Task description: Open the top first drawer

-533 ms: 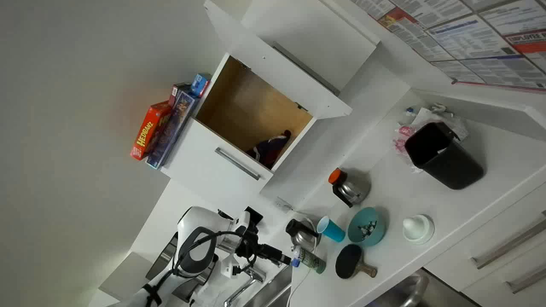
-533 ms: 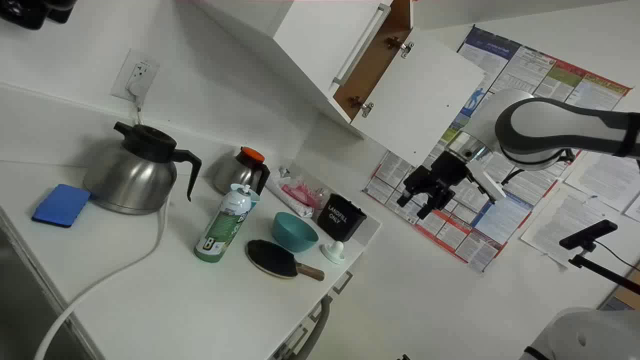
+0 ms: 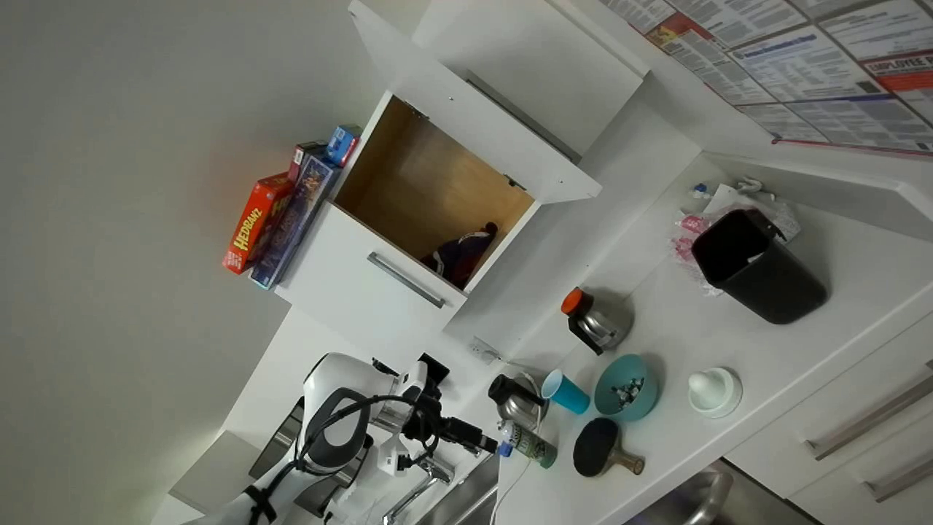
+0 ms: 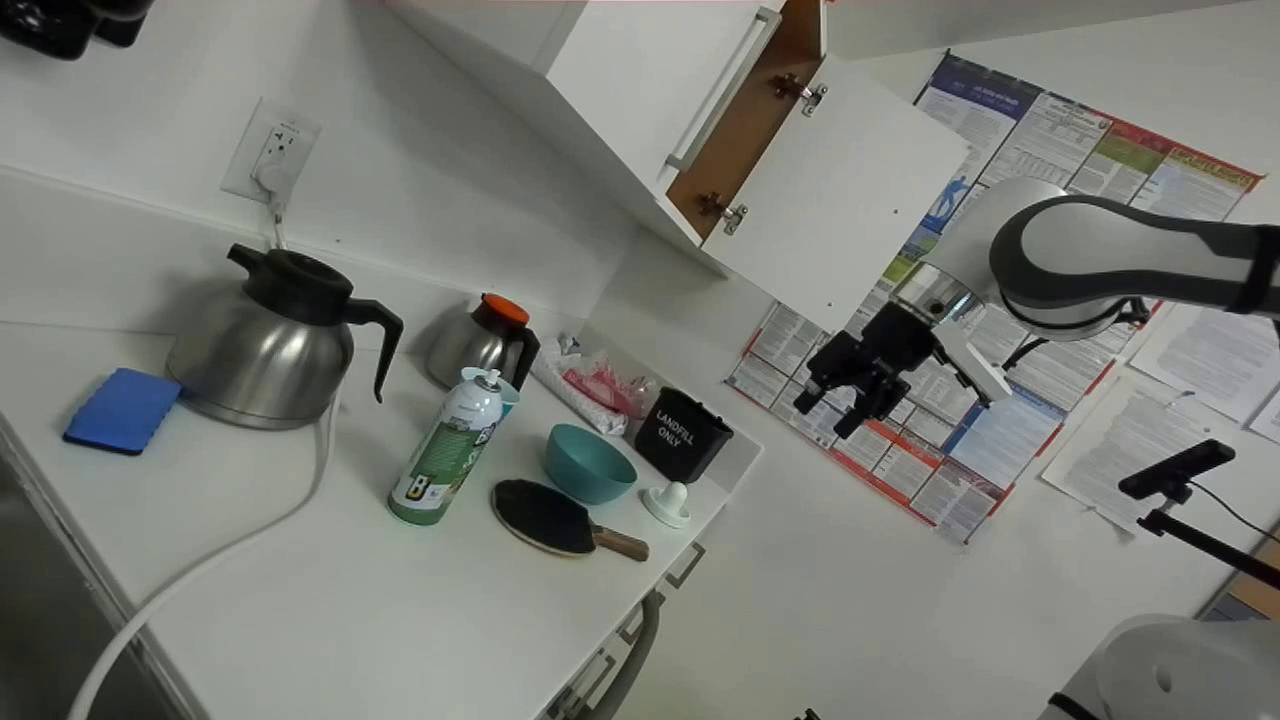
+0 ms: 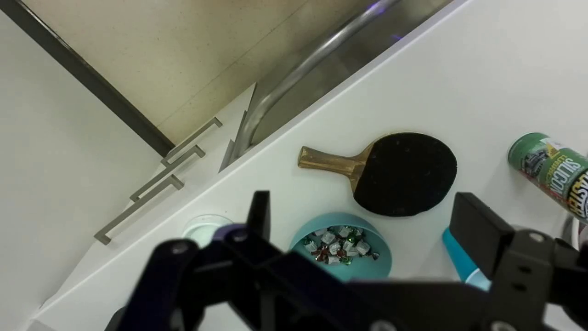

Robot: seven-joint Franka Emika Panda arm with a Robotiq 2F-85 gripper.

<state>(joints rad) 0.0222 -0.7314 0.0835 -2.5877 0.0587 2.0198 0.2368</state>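
The top first drawer point(image 3: 824, 412) has a white flat front and a slim silver bar handle, under the counter edge in an exterior view. It looks shut, so its inside is hidden. In the wrist view its handle point(image 5: 140, 209) is the one nearest the counter, at left. In an exterior view the drawer fronts show nearly edge-on, with a handle point(image 4: 686, 566) below the counter. My gripper point(image 4: 825, 415) is open and empty in the air, apart from the drawer. In the wrist view the fingers point(image 5: 363, 218) are wide apart above the counter.
A black paddle point(image 5: 406, 174), a teal bowl of candies point(image 5: 342, 271), a blue cup point(image 3: 565, 391), a spray can point(image 4: 447, 450) and a black bin point(image 4: 683, 435) stand on the counter. A curved metal appliance handle point(image 5: 294, 76) is beside the drawers. A wall cabinet door point(image 4: 840, 190) hangs open.
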